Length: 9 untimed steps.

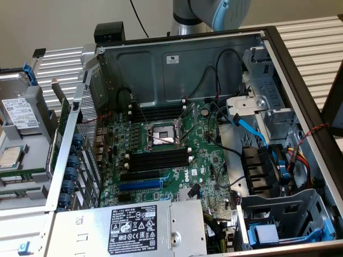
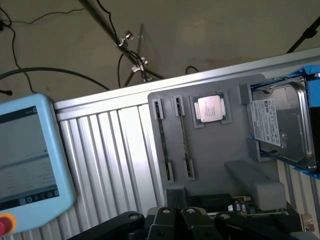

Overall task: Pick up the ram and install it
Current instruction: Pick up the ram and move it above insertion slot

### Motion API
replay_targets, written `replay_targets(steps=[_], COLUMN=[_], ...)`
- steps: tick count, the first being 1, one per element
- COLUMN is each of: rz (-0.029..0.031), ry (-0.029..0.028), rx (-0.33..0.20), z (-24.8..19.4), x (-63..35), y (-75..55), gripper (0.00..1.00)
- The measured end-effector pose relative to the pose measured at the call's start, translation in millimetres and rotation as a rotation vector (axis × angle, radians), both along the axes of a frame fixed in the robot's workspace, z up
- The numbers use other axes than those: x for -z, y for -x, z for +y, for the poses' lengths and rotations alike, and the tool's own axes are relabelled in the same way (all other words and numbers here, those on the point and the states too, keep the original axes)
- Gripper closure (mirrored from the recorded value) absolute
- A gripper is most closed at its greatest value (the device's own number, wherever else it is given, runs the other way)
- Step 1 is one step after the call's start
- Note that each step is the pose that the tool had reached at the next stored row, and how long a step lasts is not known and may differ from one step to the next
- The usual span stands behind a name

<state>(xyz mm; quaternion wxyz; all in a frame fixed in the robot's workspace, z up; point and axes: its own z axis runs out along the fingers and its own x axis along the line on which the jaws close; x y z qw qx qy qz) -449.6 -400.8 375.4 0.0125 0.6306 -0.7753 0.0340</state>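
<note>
Gripper [image 2: 182, 222] fingers are pressed shut near the grey tray's [image 2: 210, 165] edge. The ram [image 2: 184, 137] is stood on edge in the tray, second stick [image 2: 162, 140] just beside. Tray is set at 9 o'clock of the open case [image 1: 177, 69]. Open ribbed table [image 2: 110, 150] is seen between tray and pendant [image 2: 25, 160].

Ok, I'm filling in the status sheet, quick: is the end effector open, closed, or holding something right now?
End effector: closed, with nothing seen held in it.
</note>
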Motion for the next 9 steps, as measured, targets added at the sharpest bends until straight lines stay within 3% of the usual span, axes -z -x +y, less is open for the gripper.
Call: replay_targets(steps=[5, 9], rz=[0.0029, 0.0091], ry=[0.0, 0.0], rx=[-0.007, -0.013], z=[0.0, -0.6], x=[4.1, 8.8], y=[0.0, -0.1], gripper=[0.89, 0.89])
